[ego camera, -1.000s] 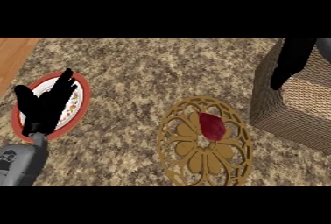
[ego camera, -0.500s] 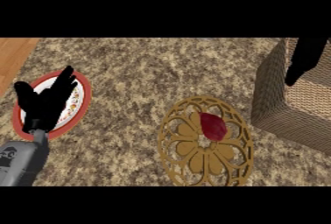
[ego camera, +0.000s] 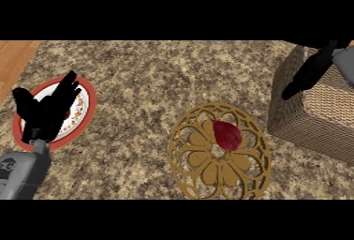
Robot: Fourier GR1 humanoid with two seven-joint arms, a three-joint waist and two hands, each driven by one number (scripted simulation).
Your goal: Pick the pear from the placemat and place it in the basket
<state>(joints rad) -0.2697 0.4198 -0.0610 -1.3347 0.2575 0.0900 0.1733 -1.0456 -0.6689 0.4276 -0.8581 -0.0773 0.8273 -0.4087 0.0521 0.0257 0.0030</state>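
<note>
A dark red pear (ego camera: 227, 134) lies on the upper middle of a round golden openwork placemat (ego camera: 220, 152), right of centre on the speckled counter. The woven basket (ego camera: 321, 110) stands at the right edge, its near wall facing the placemat. My right hand (ego camera: 309, 73) hangs over the basket's upper left rim with straight fingers pointing down-left, holding nothing. At the left my left hand (ego camera: 47, 110) rests open with fingers up, over a plate, far from the pear.
A white plate with a red rim (ego camera: 81, 123) lies under my left hand at the left. A wooden strip (ego camera: 15, 57) shows at the upper left corner beyond the counter's edge. Bare counter (ego camera: 159, 79) stretches between plate, placemat and basket.
My right hand has come further into view over the basket's upper left rim, its wrist now showing. The left hand and the pear have stayed put.
</note>
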